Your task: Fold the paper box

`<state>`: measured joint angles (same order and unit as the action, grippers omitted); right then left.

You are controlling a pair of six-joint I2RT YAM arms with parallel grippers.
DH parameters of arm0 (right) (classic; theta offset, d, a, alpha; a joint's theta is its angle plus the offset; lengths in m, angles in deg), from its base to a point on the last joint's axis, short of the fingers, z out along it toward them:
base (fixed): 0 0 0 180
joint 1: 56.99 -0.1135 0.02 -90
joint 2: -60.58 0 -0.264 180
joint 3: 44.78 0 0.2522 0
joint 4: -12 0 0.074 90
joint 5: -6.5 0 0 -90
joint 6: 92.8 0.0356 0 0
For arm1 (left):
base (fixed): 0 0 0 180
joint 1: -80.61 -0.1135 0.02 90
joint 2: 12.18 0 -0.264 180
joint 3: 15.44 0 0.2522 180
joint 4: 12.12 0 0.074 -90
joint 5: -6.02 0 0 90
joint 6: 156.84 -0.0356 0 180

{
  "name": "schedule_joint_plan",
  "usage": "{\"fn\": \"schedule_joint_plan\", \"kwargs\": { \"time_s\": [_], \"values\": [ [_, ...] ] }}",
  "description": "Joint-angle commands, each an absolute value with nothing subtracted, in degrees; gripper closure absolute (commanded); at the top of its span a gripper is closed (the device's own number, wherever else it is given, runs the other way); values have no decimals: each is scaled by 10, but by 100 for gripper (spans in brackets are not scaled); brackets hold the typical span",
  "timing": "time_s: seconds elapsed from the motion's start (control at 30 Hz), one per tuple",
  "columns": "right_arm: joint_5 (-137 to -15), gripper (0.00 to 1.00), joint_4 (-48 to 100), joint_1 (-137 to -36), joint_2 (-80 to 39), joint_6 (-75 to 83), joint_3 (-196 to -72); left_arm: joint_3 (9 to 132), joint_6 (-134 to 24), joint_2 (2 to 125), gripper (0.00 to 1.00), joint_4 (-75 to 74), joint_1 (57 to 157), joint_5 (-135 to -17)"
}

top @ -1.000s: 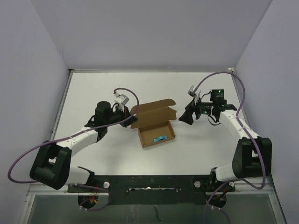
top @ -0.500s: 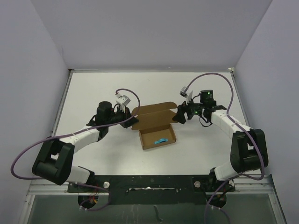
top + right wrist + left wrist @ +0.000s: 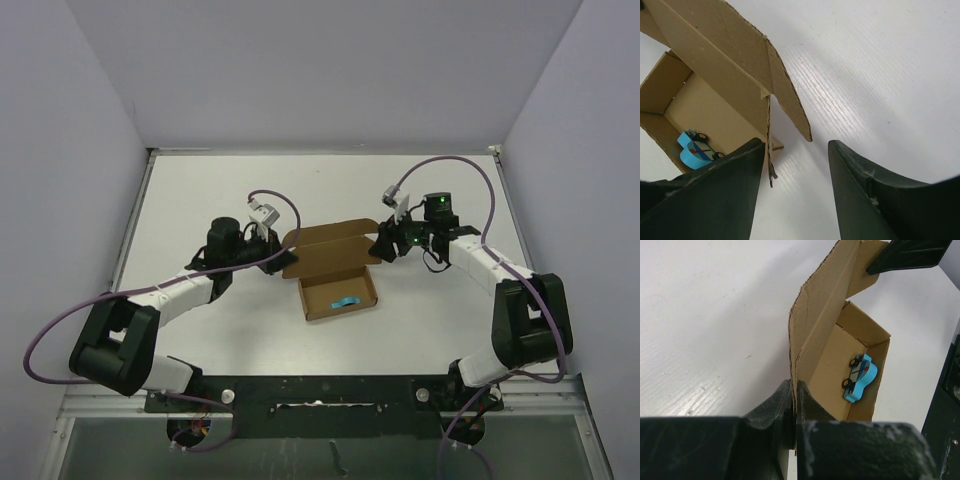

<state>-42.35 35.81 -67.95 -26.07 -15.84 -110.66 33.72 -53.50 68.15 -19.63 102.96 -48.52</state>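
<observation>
Left tool (image 3: 794,400): clamped on the lid (image 3: 825,305) of the paper box (image 3: 335,270), which lies open between both tools. Right tool (image 3: 796,150): jaws apart, newly arrived from close by, straddling the lid's end flap (image 3: 787,100); folding it looks next. Grey walls (image 3: 320,70); white table (image 3: 200,200); blue toy car (image 3: 859,377) inside.

A white surface (image 3: 190,200) stands boxed by plain pale-lavender walls (image 3: 320,70) on three sides, evenly lit; the grey strip (image 3: 330,445) at its near edge may be glass.

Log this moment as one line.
left gripper: shut on paper box lid edge | right gripper: open, at lid's side flap | blue toy car: inside box
</observation>
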Motion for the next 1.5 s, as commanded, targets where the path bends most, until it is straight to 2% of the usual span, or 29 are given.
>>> {"fn": "schedule_joint_plan", "kwargs": {
  "time_s": [0.0, 0.07, 0.17, 0.5, 0.7, 0.77, 0.83, 0.97, 1.07, 1.2, 1.37, 1.47],
  "values": [
    [-413, 47, 341, -681, -232, -161, -1132, 358, -533, 690, 100, -237, 1030, -460],
    [-412, 50, 342, -681, -233, -160, -1132, 358, -535, 690, 100, -237, 1032, -460],
    [-403, 59, 343, -681, -232, -159, -1133, 359, -539, 690, 100, -233, 1036, -461],
    [-373, 68, 355, -681, -224, -169, -1136, 360, -544, 690, 100, -226, 1039, -462],
    [-357, 99, 377, -680, -231, -185, -1143, 366, -545, 686, 99, -213, 1041, -469],
    [-355, 100, 381, -675, -233, -185, -1143, 368, -544, 679, 83, -204, 1040, -484],
    [-351, 100, 381, -670, -233, -184, -1141, 370, -544, 665, 71, -193, 1040, -496],
    [-350, 100, 380, -663, -229, -181, -1138, 380, -551, 630, 54, -145, 1035, -527],
    [-350, 100, 379, -661, -227, -179, -1136, 387, -563, 605, 45, -103, 1027, -549],
    [-351, 100, 377, -660, -226, -177, -1134, 392, -570, 583, 44, -74, 1024, -565],
    [-349, 100, 377, -660, -226, -177, -1135, 408, -565, 601, 55, -60, 1017, -553],
    [-350, 100, 377, -660, -226, -177, -1135, 418, -561, 616, 58, -57, 1014, -537]
  ]
}}
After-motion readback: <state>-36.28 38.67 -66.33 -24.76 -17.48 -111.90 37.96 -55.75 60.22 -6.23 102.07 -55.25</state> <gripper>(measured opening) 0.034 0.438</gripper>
